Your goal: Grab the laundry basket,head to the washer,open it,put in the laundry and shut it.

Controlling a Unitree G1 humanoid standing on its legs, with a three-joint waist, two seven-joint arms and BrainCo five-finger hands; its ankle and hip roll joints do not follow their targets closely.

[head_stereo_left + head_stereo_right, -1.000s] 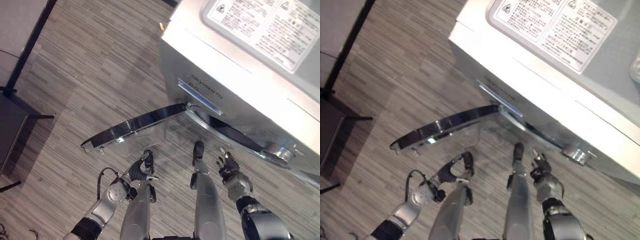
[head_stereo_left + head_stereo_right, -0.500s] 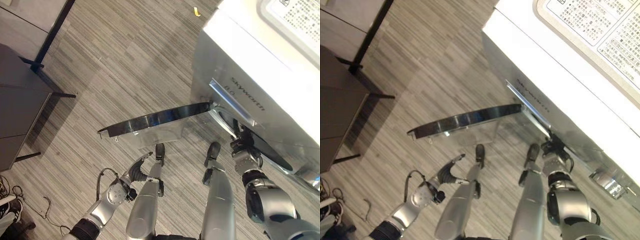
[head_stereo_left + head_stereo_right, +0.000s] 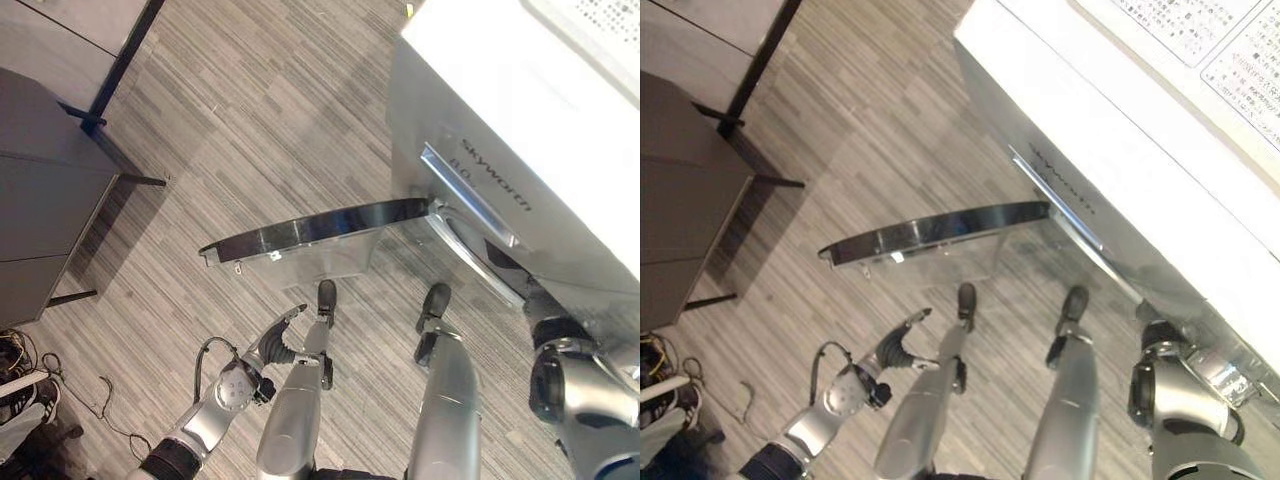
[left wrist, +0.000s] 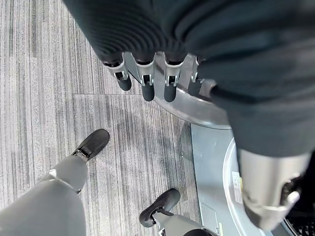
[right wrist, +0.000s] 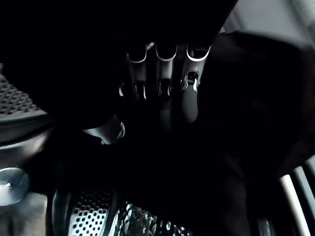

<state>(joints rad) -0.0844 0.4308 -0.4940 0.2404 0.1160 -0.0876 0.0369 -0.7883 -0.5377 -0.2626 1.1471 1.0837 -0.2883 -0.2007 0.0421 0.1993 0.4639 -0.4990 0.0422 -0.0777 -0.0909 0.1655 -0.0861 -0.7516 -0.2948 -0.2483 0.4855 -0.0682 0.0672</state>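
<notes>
Washer (image 3: 520, 120) is seen at the upper right, standing on a striped grey floor (image 3: 250, 100), with a grey cabinet (image 3: 50, 200) well apart at the left edge. The round door (image 3: 310, 228) is swung wide from the washer's front and hangs upright above the floor, so the opening step is judged done. Inside the mouth, the perforated drum (image 5: 93, 216) is glimpsed in deep shadow. The right hand (image 5: 167, 83) is sunk into that mouth, its wrist at the rim. Its fingers are partly curled against a dark mass, but whether they are closed on cloth cannot be told, nor whether that mass is the laundry. The left hand (image 3: 272, 342) is held low beside the open door, fingers (image 4: 147, 88) loosely straight and holding nothing. Loading is judged to be under way or nearly finished. The door is yet to be shut.
</notes>
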